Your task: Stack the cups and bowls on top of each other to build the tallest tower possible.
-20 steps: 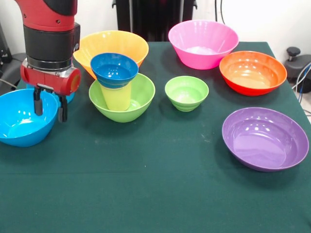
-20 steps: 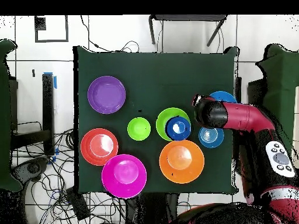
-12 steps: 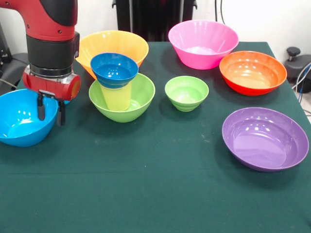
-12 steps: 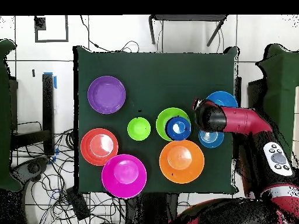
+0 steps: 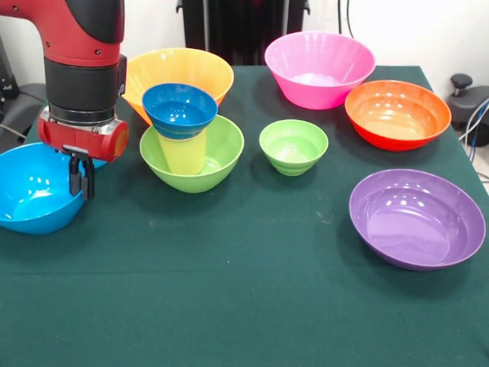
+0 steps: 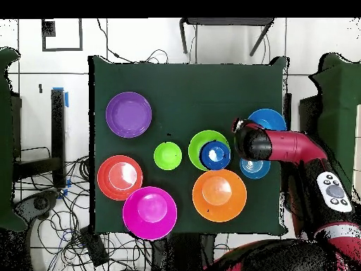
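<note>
A big light-blue bowl (image 5: 30, 191) sits at the table's left edge in the front view. My gripper (image 5: 81, 191) is shut on its right rim, with one finger on each side of the wall. Just to the right is the tower: a large lime-green bowl (image 5: 218, 157) holds the yellow ribbed cup (image 5: 183, 155), and a dark blue bowl (image 5: 179, 109) rests in the cup's mouth. In the overhead view the arm's wrist (image 6: 252, 143) hides the fingers, between the light-blue bowl (image 6: 271, 118) and the tower (image 6: 214, 154).
Loose bowls stand around: orange (image 5: 179, 70), pink (image 5: 319, 69), red-orange (image 5: 397, 113), small green (image 5: 293, 145) and purple (image 5: 416, 218). A small light-blue bowl (image 6: 254, 167) lies partly under the arm. The table's edge is close to the held bowl.
The fingers stood apart over the light-blue bowl's rim and have now shut on it. The wrist sank slightly.
</note>
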`<state>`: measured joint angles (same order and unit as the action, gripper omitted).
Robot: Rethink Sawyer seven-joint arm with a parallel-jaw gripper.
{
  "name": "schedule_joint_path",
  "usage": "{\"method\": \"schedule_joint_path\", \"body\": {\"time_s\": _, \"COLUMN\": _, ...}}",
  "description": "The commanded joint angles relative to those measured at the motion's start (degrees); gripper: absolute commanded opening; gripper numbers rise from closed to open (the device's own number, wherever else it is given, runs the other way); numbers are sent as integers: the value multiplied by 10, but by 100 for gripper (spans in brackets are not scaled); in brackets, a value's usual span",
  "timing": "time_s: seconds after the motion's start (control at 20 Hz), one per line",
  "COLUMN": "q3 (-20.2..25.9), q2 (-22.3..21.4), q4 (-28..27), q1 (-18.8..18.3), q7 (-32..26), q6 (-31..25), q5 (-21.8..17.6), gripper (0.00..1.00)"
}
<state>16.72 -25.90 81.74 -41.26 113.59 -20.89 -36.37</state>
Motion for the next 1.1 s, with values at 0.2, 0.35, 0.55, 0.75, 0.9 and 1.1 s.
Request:
{"method": "schedule_joint_path", "body": {"time_s": 0.2, "q3": 47, "q2": -2, "q4": 32, "q1": 21, "q7": -76, "q6": -9, "q5": -33, "gripper": 0}}
{"method": "schedule_joint_path", "body": {"time_s": 0.35, "q3": 45, "q2": -19, "q4": 36, "q1": 26, "q7": -79, "q6": -28, "q5": -27, "gripper": 0}}
{"method": "schedule_joint_path", "body": {"time_s": 0.55, "q3": 38, "q2": -56, "q4": 49, "q1": 35, "q7": -82, "q6": -61, "q5": -14, "gripper": 0}}
{"method": "schedule_joint_path", "body": {"time_s": 0.75, "q3": 37, "q2": -86, "q4": 60, "q1": 44, "q7": -85, "q6": -97, "q5": 1, "gripper": 0}}
{"method": "schedule_joint_path", "body": {"time_s": 0.9, "q3": 35, "q2": -111, "q4": 76, "q1": 49, "q7": -80, "q6": -118, "q5": 12, "gripper": 0}}
{"method": "schedule_joint_path", "body": {"time_s": 1.1, "q3": 30, "q2": -146, "q4": 89, "q1": 63, "q7": -72, "q6": -157, "q5": 31, "gripper": 0}}
